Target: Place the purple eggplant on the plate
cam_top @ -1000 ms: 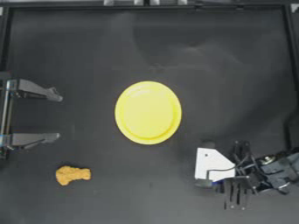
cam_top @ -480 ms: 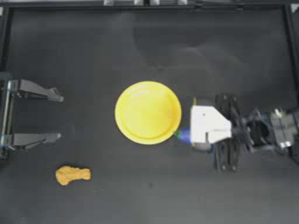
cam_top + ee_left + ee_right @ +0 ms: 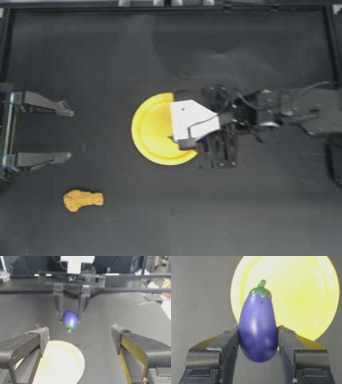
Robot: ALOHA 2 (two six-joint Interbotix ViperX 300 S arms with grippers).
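Right hand [image 3: 258, 338] grips purple eggplant [image 3: 258, 328], stem twd plate [image 3: 304, 293].

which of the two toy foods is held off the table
The eggplant: the right gripper clamps it above the plate's edge. The orange nugget lies loose on the table near the parked left gripper.

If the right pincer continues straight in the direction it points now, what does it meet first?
Most likely the plate. The right pincer, shut on the purple eggplant, points at the yellow surface with nothing visible between them. The eggplant's green stem end leads, so it would probably touch first; the exact height is unclear.
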